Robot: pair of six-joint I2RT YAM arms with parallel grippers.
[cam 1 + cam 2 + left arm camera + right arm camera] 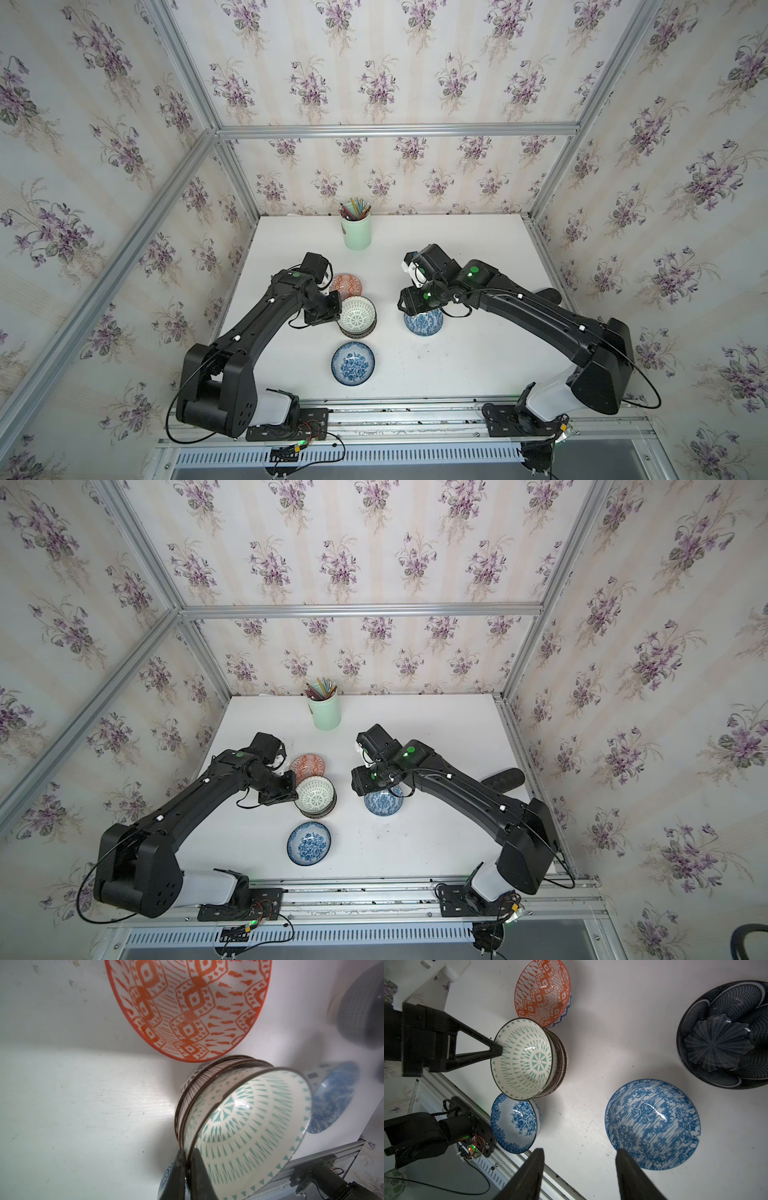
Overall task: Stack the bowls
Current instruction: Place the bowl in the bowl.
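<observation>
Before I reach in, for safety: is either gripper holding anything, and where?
Left gripper pinches the top bowl at its rim; right gripper is open, empty.

Violet-flowered wallpaper (pixel 374 62), white tabletop (pixel 478 365)

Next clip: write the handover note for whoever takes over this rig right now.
Left tool: shut on the rim of the white teal-patterned ceramic bowl, top of the stack.
Right tool: open, empty, at the edge of the blue damask-patterned ceramic bowl.
Done: about three bowls nested.
To do: that blue bowl, the orange geometric ceramic bowl with the blue-patterned bowl under it, blue floral ceramic bowl and dark navy petal ceramic bowl, all still to go on the stack.
</observation>
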